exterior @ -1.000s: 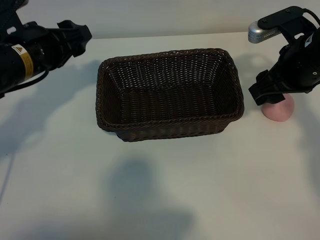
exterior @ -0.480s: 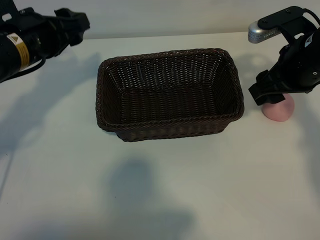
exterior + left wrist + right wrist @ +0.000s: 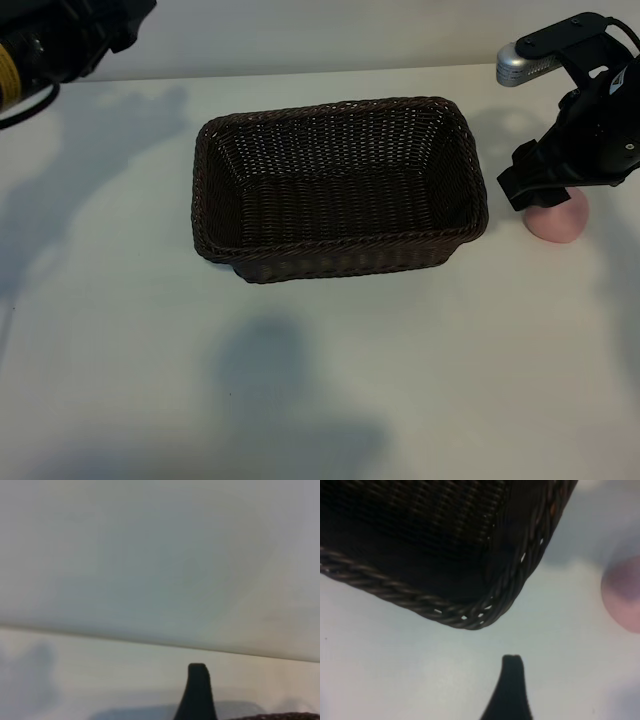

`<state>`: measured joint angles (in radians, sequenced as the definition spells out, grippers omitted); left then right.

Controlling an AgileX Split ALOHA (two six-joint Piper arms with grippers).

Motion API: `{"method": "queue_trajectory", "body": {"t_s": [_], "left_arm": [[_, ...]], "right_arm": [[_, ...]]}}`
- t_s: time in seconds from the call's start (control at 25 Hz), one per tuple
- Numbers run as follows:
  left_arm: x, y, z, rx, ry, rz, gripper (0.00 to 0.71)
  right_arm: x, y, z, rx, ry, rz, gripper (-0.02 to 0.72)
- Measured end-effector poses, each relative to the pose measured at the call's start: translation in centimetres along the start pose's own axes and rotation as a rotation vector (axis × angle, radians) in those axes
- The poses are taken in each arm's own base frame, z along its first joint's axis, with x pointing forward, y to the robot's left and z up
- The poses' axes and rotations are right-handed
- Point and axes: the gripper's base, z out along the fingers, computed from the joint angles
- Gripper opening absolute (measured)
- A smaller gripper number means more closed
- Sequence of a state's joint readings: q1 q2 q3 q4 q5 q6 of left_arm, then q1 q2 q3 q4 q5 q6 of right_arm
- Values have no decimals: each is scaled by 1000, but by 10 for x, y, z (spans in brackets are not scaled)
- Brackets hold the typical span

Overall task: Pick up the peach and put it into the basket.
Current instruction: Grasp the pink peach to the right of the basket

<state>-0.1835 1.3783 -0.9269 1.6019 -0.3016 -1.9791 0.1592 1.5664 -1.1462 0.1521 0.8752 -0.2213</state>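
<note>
White table (image 3: pixel 330 380), pale wall behind. Centre: dark wicker basket (image 3: pixel 340 190), empty, rim up. Just right of the basket's right end: peach (image 3: pixel 558 220) resting on the table, partly masked by the right claw (image 3: pixel 545 190) hanging above and to one side of it. Right claw wide open, not gripping; in the right wrist view one finger (image 3: pixel 510 690) over bare table, peach (image 3: pixel 625 595) off to one side, basket corner (image 3: pixel 485 615) close by. Left claw (image 3: pixel 60 40) at the far left corner, raised, open and empty, well apart from the work. Step in hand: right claw holding still while the left draws away, grasp not yet made. Next move, by judgement: centre over the fruit, descend, close, lift above the braided rim, carry left. Ample open table near and right of the peach; basket wall the only close obstacle.
</note>
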Motion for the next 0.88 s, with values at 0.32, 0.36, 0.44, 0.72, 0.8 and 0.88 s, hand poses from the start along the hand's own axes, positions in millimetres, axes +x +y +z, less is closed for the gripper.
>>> {"method": "queue_trajectory", "body": {"t_s": [0.32, 0.36, 0.44, 0.72, 0.8, 0.88], "left_arm": [[-12, 2, -13, -95, -73, 258, 592], [-12, 3, -13, -101, -75, 258, 589], [-12, 4, -13, -114, -79, 260, 576], [-26, 1, -33, -200, -157, 375, 539], [-29, 2, -43, -249, -185, 431, 537], [-32, 1, -50, -278, -204, 479, 536]], "right_arm": [[0, 0, 0, -1, -1, 1, 594], [0, 0, 0, -1, -1, 1, 594], [0, 0, 0, -1, -1, 1, 594], [0, 0, 0, -1, -1, 1, 594], [0, 0, 0, -1, -1, 1, 594], [0, 0, 0, -1, -1, 1, 594]]}}
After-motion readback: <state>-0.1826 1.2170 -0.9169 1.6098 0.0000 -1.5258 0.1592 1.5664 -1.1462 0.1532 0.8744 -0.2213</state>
